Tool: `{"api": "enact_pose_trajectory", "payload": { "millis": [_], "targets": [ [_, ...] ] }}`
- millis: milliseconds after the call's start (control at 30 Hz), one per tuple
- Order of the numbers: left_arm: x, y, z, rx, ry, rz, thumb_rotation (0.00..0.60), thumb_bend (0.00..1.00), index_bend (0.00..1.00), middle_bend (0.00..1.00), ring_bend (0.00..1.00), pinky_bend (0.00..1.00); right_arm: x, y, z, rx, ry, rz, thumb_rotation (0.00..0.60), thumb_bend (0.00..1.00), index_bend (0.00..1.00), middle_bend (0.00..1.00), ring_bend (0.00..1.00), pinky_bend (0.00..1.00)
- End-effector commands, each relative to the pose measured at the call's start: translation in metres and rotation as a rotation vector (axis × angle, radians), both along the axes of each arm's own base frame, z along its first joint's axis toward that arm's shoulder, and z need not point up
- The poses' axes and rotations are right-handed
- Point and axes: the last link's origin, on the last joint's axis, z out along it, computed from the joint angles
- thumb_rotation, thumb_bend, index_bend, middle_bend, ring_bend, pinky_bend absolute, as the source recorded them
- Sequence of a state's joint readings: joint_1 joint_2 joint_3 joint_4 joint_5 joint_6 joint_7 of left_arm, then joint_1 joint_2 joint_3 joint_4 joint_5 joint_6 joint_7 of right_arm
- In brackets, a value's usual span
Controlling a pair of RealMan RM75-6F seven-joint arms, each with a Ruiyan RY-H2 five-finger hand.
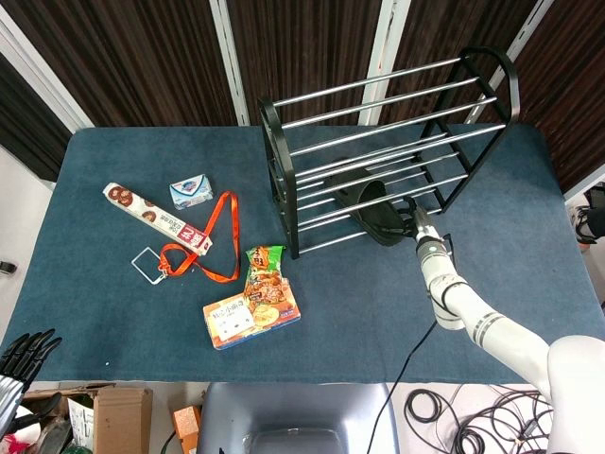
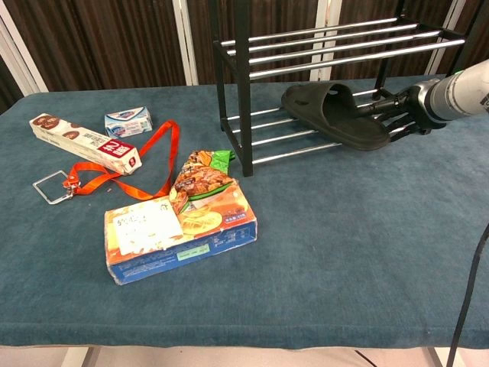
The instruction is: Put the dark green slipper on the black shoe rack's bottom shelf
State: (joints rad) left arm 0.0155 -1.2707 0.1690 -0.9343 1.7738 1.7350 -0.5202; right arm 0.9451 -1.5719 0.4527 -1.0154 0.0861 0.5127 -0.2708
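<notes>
Left robot hand (image 1: 21, 364): at the bottom left corner of the head view, off the tabletop (image 1: 378, 312) edge, dark fingers spread apart with nothing in them; partly cut off by the frame and not seen in the chest view.
Loose items: a long biscuit box (image 2: 84, 142), a small blue-and-white box (image 2: 128, 121), an orange lanyard (image 2: 141, 164) with a metal ring, a snack bag (image 2: 200, 176) and an orange carton (image 2: 179, 231) lie on the left half of the tabletop.
Black shoe rack (image 2: 237, 84): stands at mid-right.
Dark green slipper (image 2: 336, 115): lies sole down across the bottom shelf rails, its near end jutting past the front rail.
Right robot hand (image 2: 393, 111): arm reaches in low from the right, fingers stretched to the slipper's end and touching it; cannot tell whether they grasp it, since rails and slipper hide the fingertips.
</notes>
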Motion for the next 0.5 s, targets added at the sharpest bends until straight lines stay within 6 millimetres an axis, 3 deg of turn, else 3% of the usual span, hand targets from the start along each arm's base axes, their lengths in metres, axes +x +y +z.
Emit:
{"api": "enact_pose_trajectory", "payload": {
  "millis": [33, 333, 500],
  "targets": [
    [0.000, 0.000, 0.000, 0.003, 0.000, -0.002, 0.600, 0.32, 0.00, 0.00, 0.00, 0.03, 0.005, 0.001, 0.001, 0.009, -0.009, 0.017, 0.483, 0.09, 0.00, 0.10, 0.11, 0.12],
    [0.000, -0.003, 0.000, 0.000, -0.004, -0.010, 0.600, 0.32, 0.00, 0.00, 0.00, 0.03, -0.003, 0.010, 0.017, 0.022, 0.040, 0.051, 0.471, 0.09, 0.00, 0.09, 0.11, 0.11],
    [0.003, -0.004, 0.000, 0.009, -0.011, -0.023, 0.600, 0.32, 0.00, 0.00, 0.00, 0.03, -0.018, 0.033, 0.033, 0.082, 0.144, 0.137, 0.471, 0.09, 0.00, 0.06, 0.09, 0.09]
  ]
}}
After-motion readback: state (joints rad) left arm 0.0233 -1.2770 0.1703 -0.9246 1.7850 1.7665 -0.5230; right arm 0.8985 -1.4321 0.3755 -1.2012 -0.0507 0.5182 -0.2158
